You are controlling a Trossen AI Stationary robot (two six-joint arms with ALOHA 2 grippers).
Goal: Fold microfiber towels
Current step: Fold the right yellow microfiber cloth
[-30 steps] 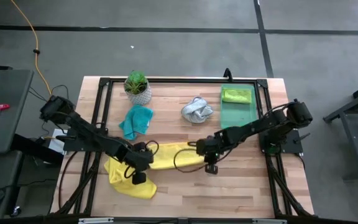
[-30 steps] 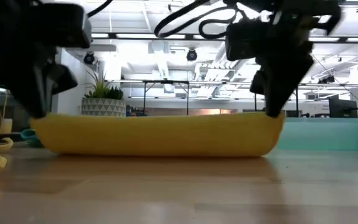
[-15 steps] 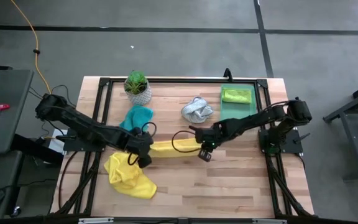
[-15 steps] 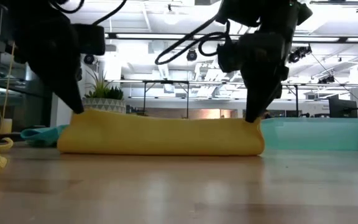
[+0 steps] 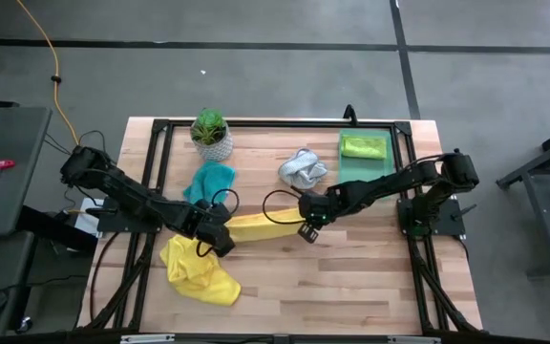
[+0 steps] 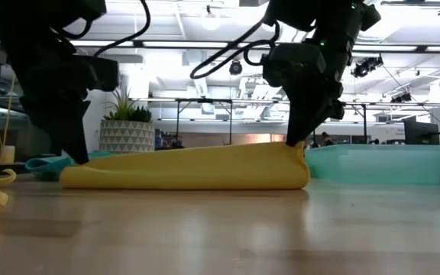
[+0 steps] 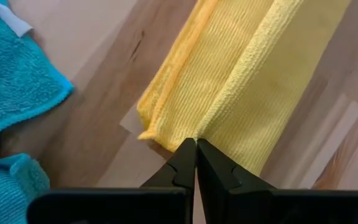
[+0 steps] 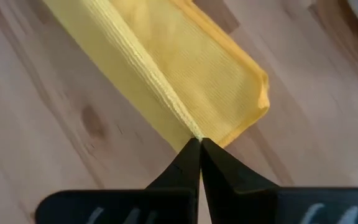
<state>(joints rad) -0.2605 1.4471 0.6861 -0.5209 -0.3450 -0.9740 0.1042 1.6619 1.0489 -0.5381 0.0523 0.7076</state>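
Pinching folded yellow towel [image 5: 261, 227]: left hand [image 5: 220, 241], right hand [image 5: 306, 227].

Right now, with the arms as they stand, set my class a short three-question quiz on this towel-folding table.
1. True or false: both grippers pinch the same yellow towel.
2. Which towel lies on the green tray? A teal; B lime green; C grey-white.
3. What stands just behind the teal towel?

Key: 1 true: left gripper, right gripper. 2 B, the lime green towel. 3 the potted plant.
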